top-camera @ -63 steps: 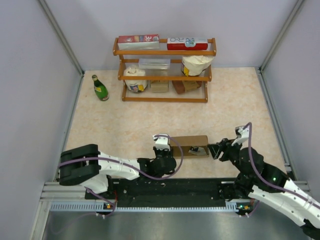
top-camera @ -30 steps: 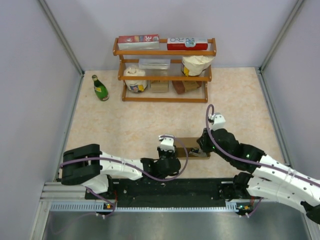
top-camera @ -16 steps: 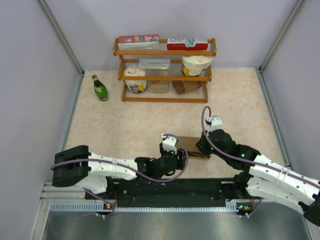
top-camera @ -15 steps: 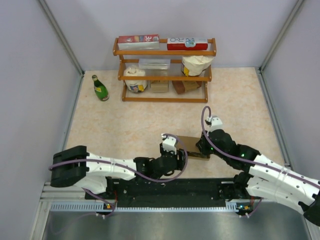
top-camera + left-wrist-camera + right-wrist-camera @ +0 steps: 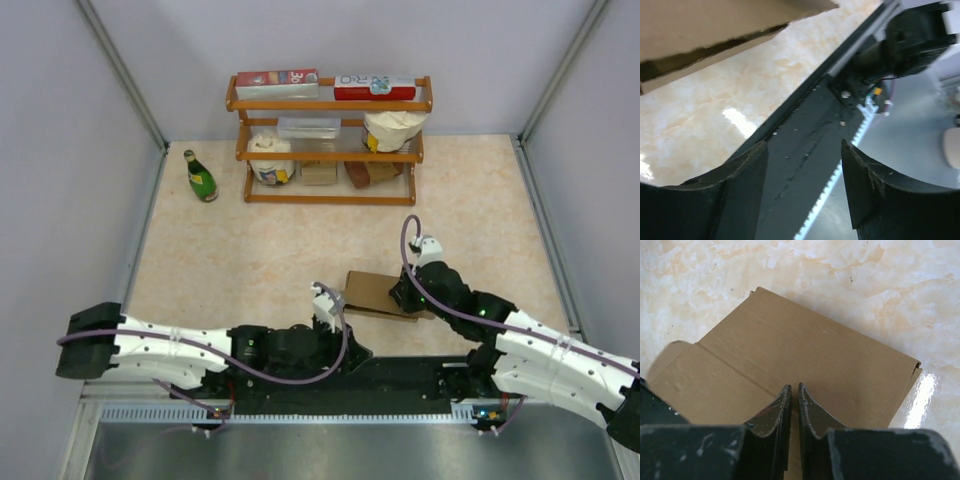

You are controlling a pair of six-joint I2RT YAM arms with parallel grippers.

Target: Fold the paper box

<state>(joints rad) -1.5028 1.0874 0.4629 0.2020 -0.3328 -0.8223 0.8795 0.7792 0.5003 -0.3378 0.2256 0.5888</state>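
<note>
Paper box (image 5: 372, 292) sits near the table's (image 5: 250, 260) front edge. My right gripper (image 5: 794, 388), fingers pinched nearly together, presses its top panel; left gripper (image 5: 802, 146) gapes empty. I judge lid-closing; next needs a flap tucked.

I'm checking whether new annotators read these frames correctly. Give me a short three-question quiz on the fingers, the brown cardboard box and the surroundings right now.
1. True or false: the left fingers are gripping the paper box.
2. The tips of the right fingers are over: A) the paper box's flat top; B) bare tabletop; C) the black rail.
3. What stands on the table just left of the wooden shelf?

Key: 1 false, they are open with nothing between them; 2 A; 3 the green bottle.
</note>
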